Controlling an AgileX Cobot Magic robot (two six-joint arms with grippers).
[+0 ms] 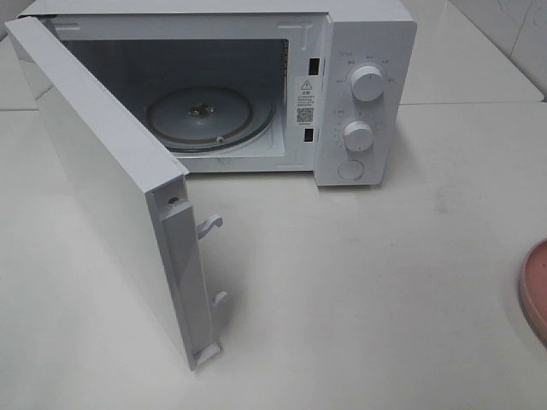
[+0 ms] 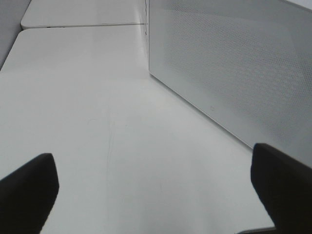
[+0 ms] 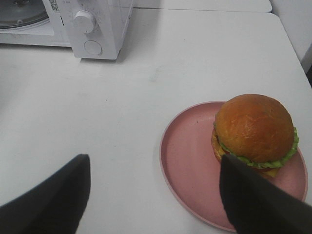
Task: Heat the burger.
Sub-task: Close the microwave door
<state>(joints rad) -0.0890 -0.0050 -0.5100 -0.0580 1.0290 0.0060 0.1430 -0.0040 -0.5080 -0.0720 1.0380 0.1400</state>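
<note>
We've got the microwave (image 1: 256, 94) door (image 1: 111, 196) swung wide, so the turntable (image 1: 209, 115) is free for loading. The burger (image 3: 254, 131) sits on its pink plate (image 3: 190, 161), off to the microwave's knob side. Right gripper (image 3: 156, 195) hovers spread just short of it, probably lining up a grab. Left gripper (image 2: 156, 190) is spread too, by the door, holding nothing.

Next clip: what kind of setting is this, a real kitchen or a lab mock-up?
Probably a staged kitchen-style test bench rather than a home kitchen. A white microwave stands with its door swung open on a plain white table, and a burger sits on a pink plate nearby; nothing else domestic shows.
</note>
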